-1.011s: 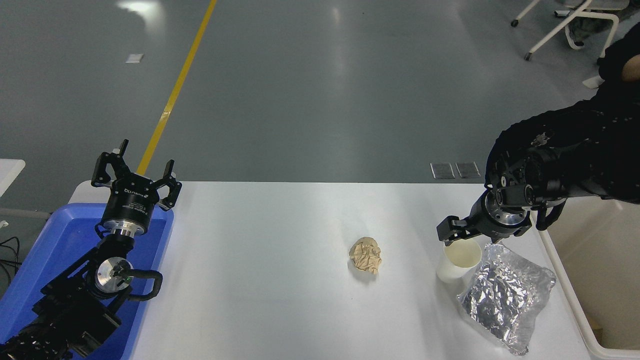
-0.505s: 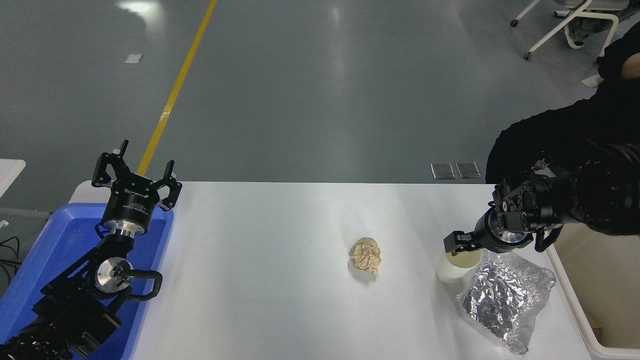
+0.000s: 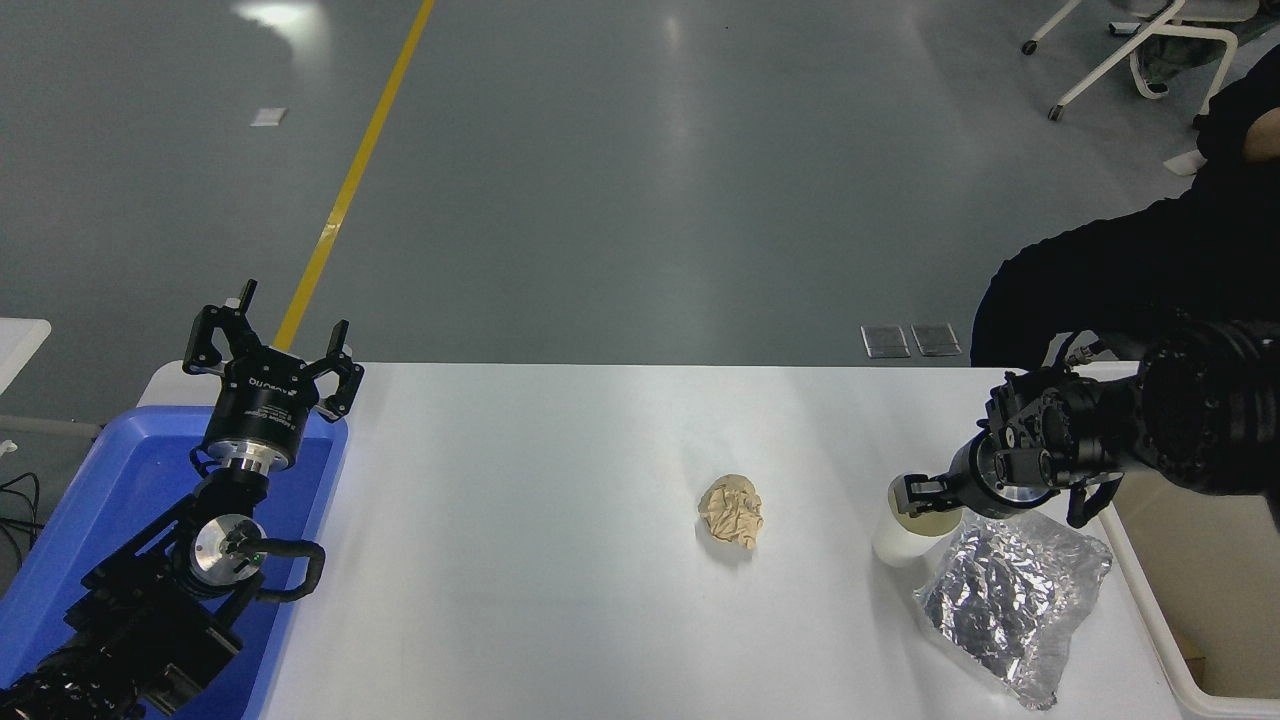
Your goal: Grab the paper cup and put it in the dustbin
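Observation:
The white paper cup (image 3: 898,537) stands upright on the white table, right of centre, touching the foil bag beside it. My right gripper (image 3: 918,496) reaches in from the right and sits low over the cup's mouth, closing, with its dark fingertips at the rim and covering most of the cream inside. The cream-white dustbin (image 3: 1152,612) is at the right edge of the table, only partly in view. My left gripper (image 3: 272,345) is parked open at the lower left, above the blue tray.
A crumpled tan paper ball (image 3: 731,510) lies at the table's middle. A crinkled silver foil bag (image 3: 1012,592) lies between the cup and the dustbin. A blue tray (image 3: 120,500) sits at the left. A person in black (image 3: 1150,260) is at the far right.
My right gripper has come down and slightly right onto the cup's mouth, hiding more of its inside. The cup, ball, bag and left arm have not moved.

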`<action>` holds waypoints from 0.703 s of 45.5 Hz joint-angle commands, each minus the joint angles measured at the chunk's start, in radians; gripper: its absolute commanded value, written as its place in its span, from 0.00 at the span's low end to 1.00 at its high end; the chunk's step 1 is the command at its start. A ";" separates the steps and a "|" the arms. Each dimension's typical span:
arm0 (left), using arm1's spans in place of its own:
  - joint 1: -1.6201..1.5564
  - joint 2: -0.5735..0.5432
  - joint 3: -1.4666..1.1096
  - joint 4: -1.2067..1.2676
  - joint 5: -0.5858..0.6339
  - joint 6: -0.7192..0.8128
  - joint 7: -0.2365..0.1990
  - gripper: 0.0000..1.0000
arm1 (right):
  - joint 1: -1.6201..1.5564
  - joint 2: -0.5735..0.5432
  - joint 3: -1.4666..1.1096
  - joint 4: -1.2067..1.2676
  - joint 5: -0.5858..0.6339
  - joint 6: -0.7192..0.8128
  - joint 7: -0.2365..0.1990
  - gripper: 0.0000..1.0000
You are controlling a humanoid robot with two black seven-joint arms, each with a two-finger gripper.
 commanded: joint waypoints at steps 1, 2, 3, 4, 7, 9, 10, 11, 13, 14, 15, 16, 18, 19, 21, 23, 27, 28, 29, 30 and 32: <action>0.000 0.000 0.000 0.000 0.000 0.000 0.000 0.98 | 0.021 -0.001 -0.005 0.001 -0.004 -0.009 0.034 0.00; 0.000 0.000 0.000 0.000 0.000 0.000 0.000 0.98 | 0.024 0.000 -0.005 0.001 -0.004 -0.009 0.035 0.00; 0.000 0.000 0.000 0.000 0.000 0.000 0.000 0.98 | 0.029 -0.001 -0.005 0.001 -0.005 -0.011 0.038 0.00; 0.000 0.000 0.000 0.000 0.000 0.000 0.000 0.98 | 0.032 -0.001 -0.005 0.001 -0.007 -0.011 0.042 0.00; 0.000 0.000 0.000 0.000 0.000 0.000 0.000 0.98 | 0.038 -0.001 -0.008 0.002 -0.009 -0.011 0.049 0.00; 0.000 0.000 0.000 0.000 0.000 0.000 0.000 0.98 | 0.042 -0.001 -0.009 0.002 -0.009 -0.011 0.054 0.00; 0.000 0.000 0.000 0.000 0.000 0.000 0.000 0.98 | 0.049 -0.003 -0.009 0.002 -0.009 -0.011 0.057 0.00; 0.000 0.000 0.000 0.000 0.000 0.000 0.000 0.98 | 0.055 -0.004 -0.009 0.004 -0.009 -0.009 0.058 0.00; 0.000 0.000 0.000 0.000 0.000 0.000 0.000 0.98 | 0.070 -0.010 -0.009 0.009 -0.009 -0.008 0.068 0.00; 0.000 0.000 0.000 0.000 0.000 0.000 0.000 0.98 | 0.078 -0.013 -0.009 0.010 -0.009 -0.008 0.072 0.00; 0.000 0.000 0.000 0.000 0.000 0.000 0.000 0.98 | 0.085 -0.018 -0.009 0.013 -0.007 -0.005 0.078 0.00; 0.000 0.000 0.000 0.000 0.000 0.000 0.000 0.98 | 0.093 -0.022 -0.009 0.016 -0.007 -0.003 0.084 0.00; 0.000 0.000 0.000 0.000 0.000 -0.001 0.000 0.98 | 0.113 -0.032 -0.009 0.024 -0.007 0.000 0.095 0.00; 0.000 0.000 0.000 0.000 0.000 0.000 0.000 0.98 | 0.127 -0.039 -0.009 0.028 -0.007 0.000 0.098 0.00; 0.000 0.000 0.000 0.000 0.000 0.000 0.000 0.98 | 0.153 -0.055 -0.008 0.036 -0.009 0.003 0.107 0.00; 0.000 0.000 0.000 0.000 0.000 0.000 0.000 0.98 | 0.182 -0.075 -0.006 0.048 -0.009 0.006 0.120 0.00; 0.000 0.000 0.000 0.000 0.000 0.000 0.000 0.98 | 0.243 -0.124 -0.005 0.065 -0.016 0.027 0.158 0.00; 0.000 0.000 0.000 0.000 0.000 0.000 0.000 0.98 | 0.265 -0.142 -0.003 0.070 -0.024 0.038 0.173 0.00; 0.000 0.000 0.000 0.000 0.000 0.000 0.000 0.98 | 0.280 -0.153 -0.003 0.070 -0.035 0.046 0.184 0.00; 0.000 0.000 0.000 0.000 0.000 0.000 0.000 0.98 | 0.292 -0.164 -0.002 0.071 -0.042 0.054 0.193 0.00; 0.000 0.000 0.000 0.000 0.000 0.000 0.000 0.98 | 0.325 -0.185 0.003 0.078 -0.059 0.072 0.210 0.00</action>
